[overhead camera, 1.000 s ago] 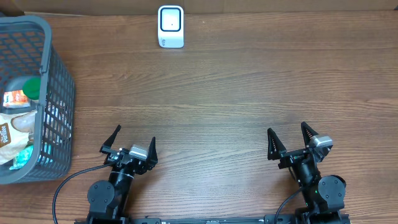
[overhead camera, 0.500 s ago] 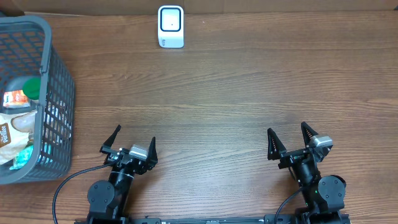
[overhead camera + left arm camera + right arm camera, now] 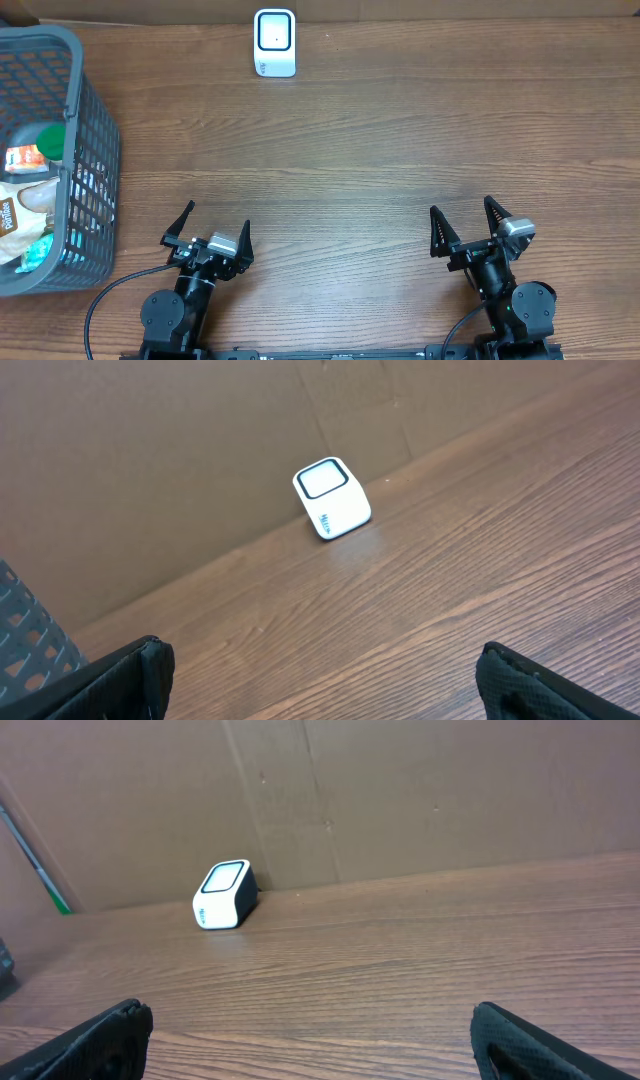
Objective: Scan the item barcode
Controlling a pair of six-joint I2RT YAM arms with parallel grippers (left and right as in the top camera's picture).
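Note:
A white barcode scanner [image 3: 274, 42] with a dark window stands at the table's far edge; it also shows in the left wrist view as the scanner [image 3: 332, 498] and in the right wrist view as the scanner [image 3: 222, 894]. Packaged items [image 3: 25, 205] lie in the grey basket [image 3: 95, 150] at the left, among them a green-capped one [image 3: 50, 140]. My left gripper [image 3: 215, 226] rests open near the front edge, nothing between its fingers. My right gripper [image 3: 465, 223] is open and empty too, front right. Both are far from the scanner, but the left one is close to the basket.
A brown cardboard wall [image 3: 400, 790] runs along the table's far edge behind the scanner. The wooden tabletop [image 3: 380, 150] stretches between the grippers and the scanner. The basket's wall [image 3: 30, 635] shows at the left of the left wrist view.

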